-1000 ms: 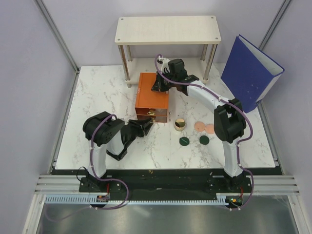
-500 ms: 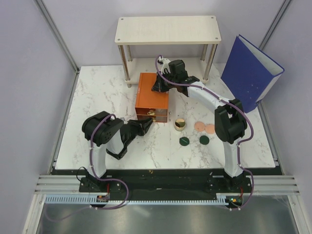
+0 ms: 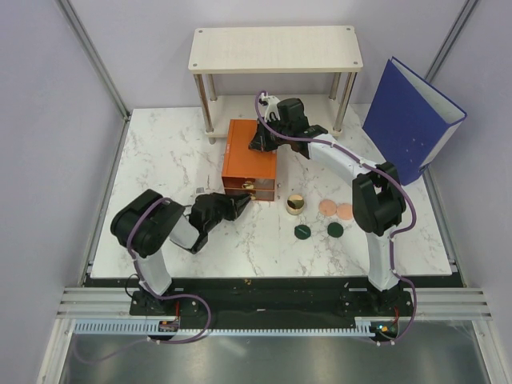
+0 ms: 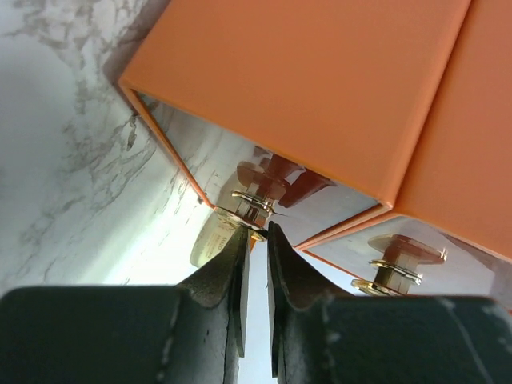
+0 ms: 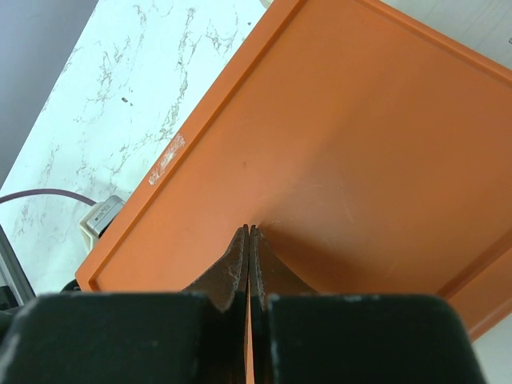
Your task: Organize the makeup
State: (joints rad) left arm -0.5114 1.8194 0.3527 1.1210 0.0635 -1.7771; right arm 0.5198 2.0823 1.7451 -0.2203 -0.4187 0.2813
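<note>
On the marble tabletop (image 3: 160, 160) the orange box (image 3: 250, 156) is what I'm working on, and none of the makeup has been put away. The gold compact (image 3: 295, 204) sits just right of the box's front. The two pink discs (image 3: 336, 209) lie side by side beyond it, and the two green discs (image 3: 318, 230) lie nearer the arms, a little apart. As I read it, the step is opening a drawer (image 4: 336, 210). My right fingers (image 5: 249, 252) are pressed together with their tips on the box's lid, pinning it. My left fingers (image 3: 238, 205) are pinched almost closed on the thin gold rim of the knob (image 4: 250, 210). To do this well I'd pull straight back along the drawer's own line, slowly, with the right tips bearing down so the box doesn't slide with it. I'd stop short of full travel so the drawer stays in. The bite on that rim looks shallow, so a sideways tug could pop it free. The compact is also close enough to get nudged if the box swings. Some things I can't see. The drawers' insides are hidden, and in the overhead view my own fingers cover the knob. A pale rounded shape behind the left finger in the wrist view is too blurred to name. I can't find any tube or slim stick in these views.
</note>
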